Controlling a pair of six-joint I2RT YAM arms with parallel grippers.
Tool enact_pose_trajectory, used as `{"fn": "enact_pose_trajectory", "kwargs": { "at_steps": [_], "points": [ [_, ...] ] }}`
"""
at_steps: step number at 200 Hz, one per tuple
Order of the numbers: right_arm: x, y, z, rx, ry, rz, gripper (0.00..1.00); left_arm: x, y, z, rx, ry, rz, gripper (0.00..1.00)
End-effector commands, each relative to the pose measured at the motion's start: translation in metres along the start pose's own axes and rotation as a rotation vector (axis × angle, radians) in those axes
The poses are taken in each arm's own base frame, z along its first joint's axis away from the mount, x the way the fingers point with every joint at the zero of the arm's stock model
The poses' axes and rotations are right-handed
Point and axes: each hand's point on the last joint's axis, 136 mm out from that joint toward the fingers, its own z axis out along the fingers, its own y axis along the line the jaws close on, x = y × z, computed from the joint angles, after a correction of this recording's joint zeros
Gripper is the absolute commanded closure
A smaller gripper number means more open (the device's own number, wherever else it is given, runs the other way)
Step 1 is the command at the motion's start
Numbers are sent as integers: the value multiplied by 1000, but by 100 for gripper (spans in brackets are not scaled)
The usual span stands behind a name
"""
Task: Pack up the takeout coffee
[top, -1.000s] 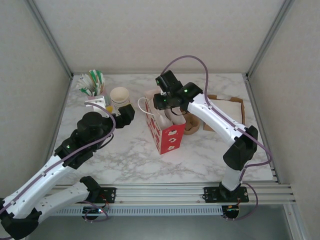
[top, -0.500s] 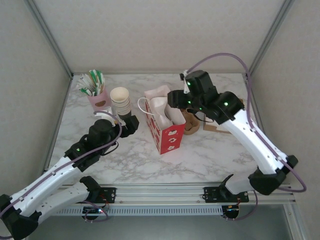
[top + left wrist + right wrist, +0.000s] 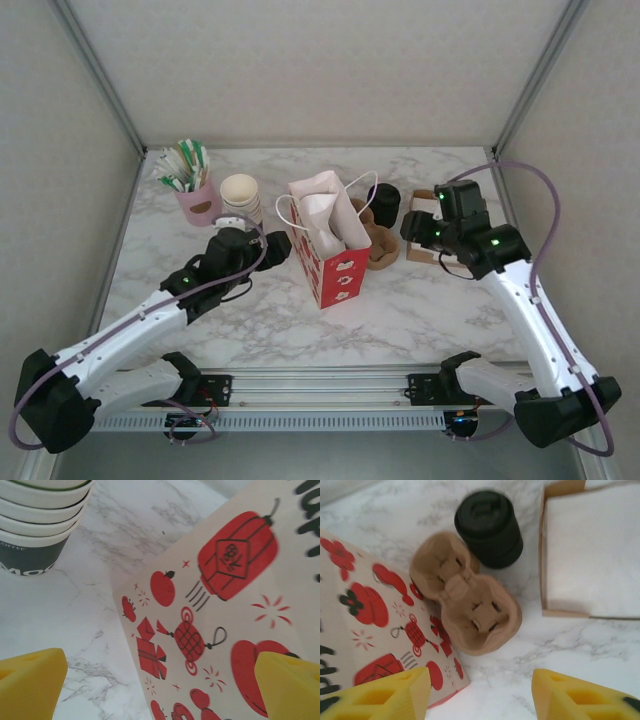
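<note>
partial "offee" on stacked cup [image 3: 30,555]

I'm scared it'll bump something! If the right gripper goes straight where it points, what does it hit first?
Probably the brown cup carrier, straight ahead of the open right gripper. The paper bag sits off to one side. Depth is hard to judge.

The white, grey-veined marble-look table [image 3: 420,300] is smooth with a soft sheen. The red-and-cream printed paper gift bag [image 3: 210,630] looks matt. The brown moulded-pulp cup carrier [image 3: 467,597] is rough and fibrous. The black cylinder of stacked plastic lids [image 3: 490,527] is smooth and faintly glossy. The stacked cream paper cups [image 3: 40,515] look smooth. The brown cardboard tray [image 3: 543,555] is dull, and its white paper napkins [image 3: 595,550] are matt. The right claw [image 3: 480,680] has yellow matt plastic fingers [image 3: 385,697].
</note>
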Motion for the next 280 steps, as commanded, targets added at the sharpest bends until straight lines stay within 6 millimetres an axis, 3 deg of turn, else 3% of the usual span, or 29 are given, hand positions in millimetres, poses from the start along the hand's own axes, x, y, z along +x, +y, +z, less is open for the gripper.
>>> {"fn": "enact_pose_trajectory", "kwargs": {
  "at_steps": [1,20,77,128,185,207,244,254,260,280],
  "points": [
    [13,13,26,-82,69,19,47,-16,-13,2,42,-18,-21,4],
    [22,16,41,-105,98,23,47,-17,-11,8,29,-9,-22,4],
    [55,58,66,-176,216,-114,46,-23,-8,17,16,-13,-32,4],
    [78,76,72,-183,272,-157,46,-26,-6,15,14,-20,-43,4],
    [89,94,59,-255,283,-197,44,-33,-8,12,23,-31,-41,3],
    [84,79,56,-184,243,-198,41,-35,-5,8,11,-43,-45,2],
    [63,52,32,-74,107,-196,21,-43,10,-11,-33,-113,-58,0],
    [57,45,24,-47,68,-204,13,-45,14,-16,-44,-133,-56,0],
    [54,41,20,-31,45,-212,2,-45,18,-18,-52,-143,-56,0],
    [39,22,6,50,-40,-230,1,-48,27,-31,-63,-197,-61,0]
  ]
}}
